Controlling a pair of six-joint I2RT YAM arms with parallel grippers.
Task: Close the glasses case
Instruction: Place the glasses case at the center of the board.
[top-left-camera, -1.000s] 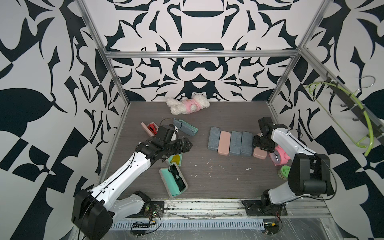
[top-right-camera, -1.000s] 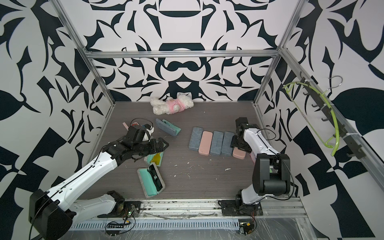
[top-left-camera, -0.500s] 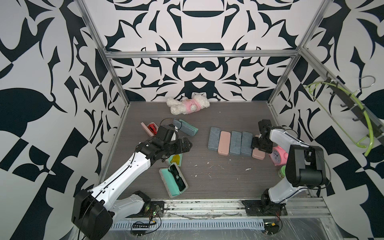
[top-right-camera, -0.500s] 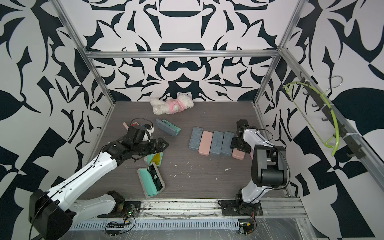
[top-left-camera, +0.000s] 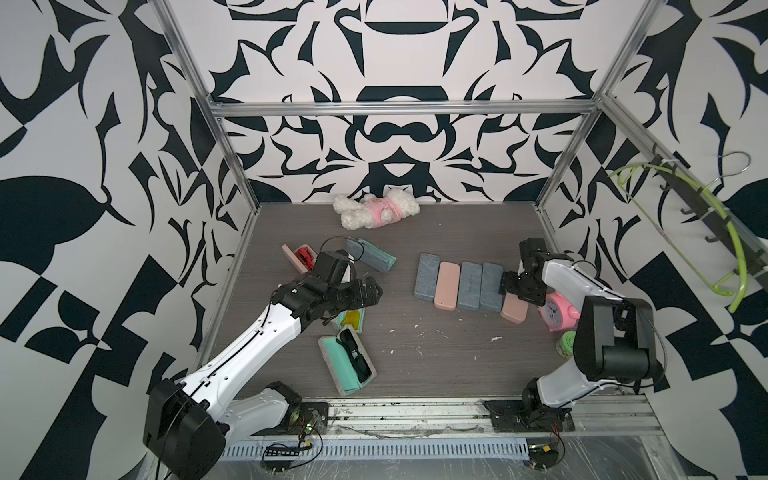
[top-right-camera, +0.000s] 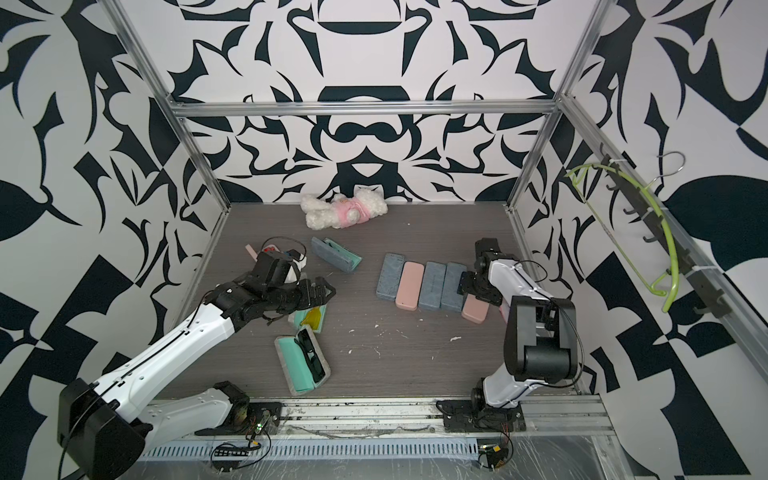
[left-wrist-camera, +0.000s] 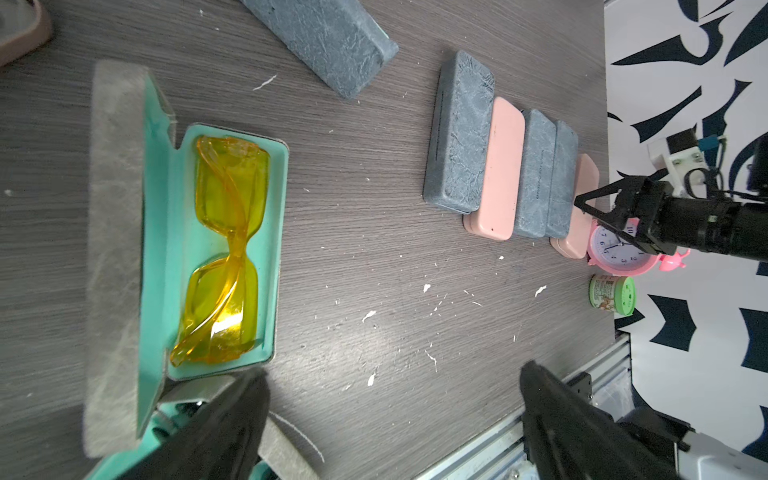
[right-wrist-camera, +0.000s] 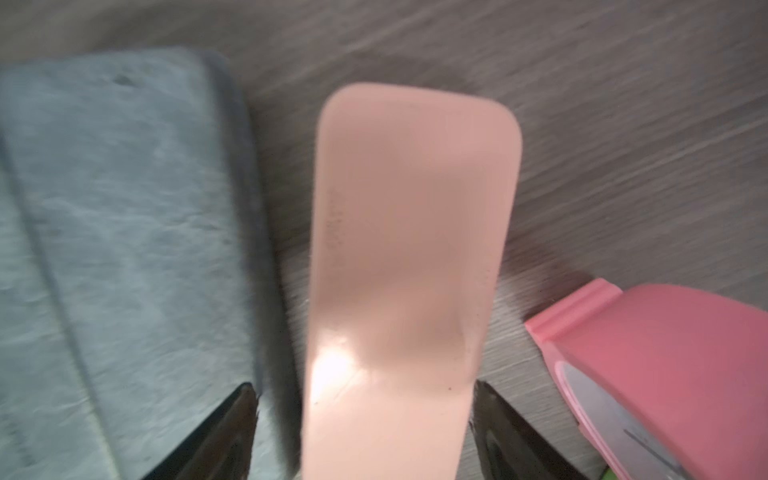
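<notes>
An open glasses case (left-wrist-camera: 166, 232) with teal lining holds yellow glasses (left-wrist-camera: 230, 249); it lies on the table just under my left gripper (top-left-camera: 372, 291), which hovers open and empty beside it (left-wrist-camera: 392, 372). A second open teal case (top-left-camera: 347, 365) with black glasses lies nearer the front. At the right, a closed pink case (right-wrist-camera: 411, 249) ends a row of closed cases (top-left-camera: 469, 286). My right gripper (top-left-camera: 515, 293) straddles that pink case's end, open, with a gap at one finger (right-wrist-camera: 232, 419).
An open pink case with red glasses (top-left-camera: 297, 257) and a grey case with teal lining (top-left-camera: 372, 259) lie at the back left. A pink alarm clock (top-left-camera: 559, 309) and a green tub (top-left-camera: 566, 344) stand by the right wall. A plush toy (top-left-camera: 376, 212) lies at the back.
My right gripper's jaws have widened around the pink case and the right arm's elbow has swung toward the front. The left arm has not moved.
</notes>
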